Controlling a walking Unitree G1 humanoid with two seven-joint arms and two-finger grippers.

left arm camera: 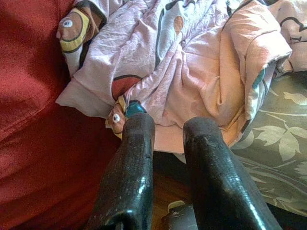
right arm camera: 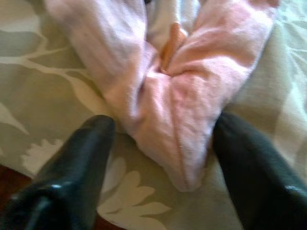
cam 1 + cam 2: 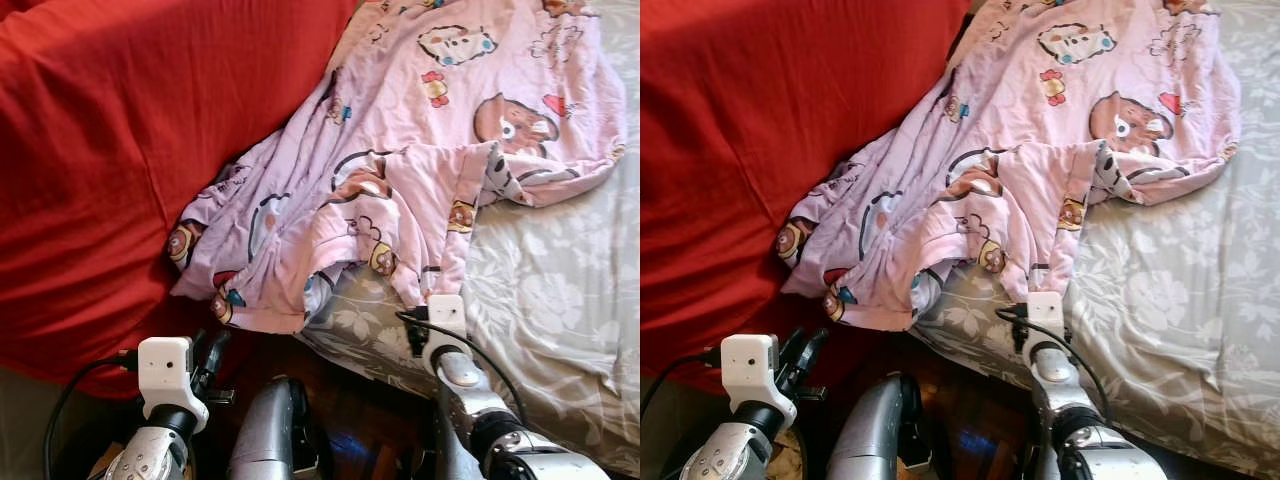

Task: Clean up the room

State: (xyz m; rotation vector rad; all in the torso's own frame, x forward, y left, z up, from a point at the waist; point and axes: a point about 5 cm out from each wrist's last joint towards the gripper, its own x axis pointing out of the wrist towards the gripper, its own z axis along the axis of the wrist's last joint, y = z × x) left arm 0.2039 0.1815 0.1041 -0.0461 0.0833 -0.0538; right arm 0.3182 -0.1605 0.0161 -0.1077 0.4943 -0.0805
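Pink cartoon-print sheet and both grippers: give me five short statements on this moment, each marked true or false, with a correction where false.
1. The pink cartoon-print sheet lies crumpled, partly over a grey floral bedspread. True.
2. The right gripper has its fingers spread either side of a hanging fold of the pink sheet. True.
3. The left gripper is clamped on the red cover. False: its fingers are open, pointing at the sheet's lower edge, gripping nothing.
4. The red cover lies to the robot's right of the pink sheet. False: it is on the left.
5. The floor under the grippers is grey carpet. False: dark wooden floor shows there.
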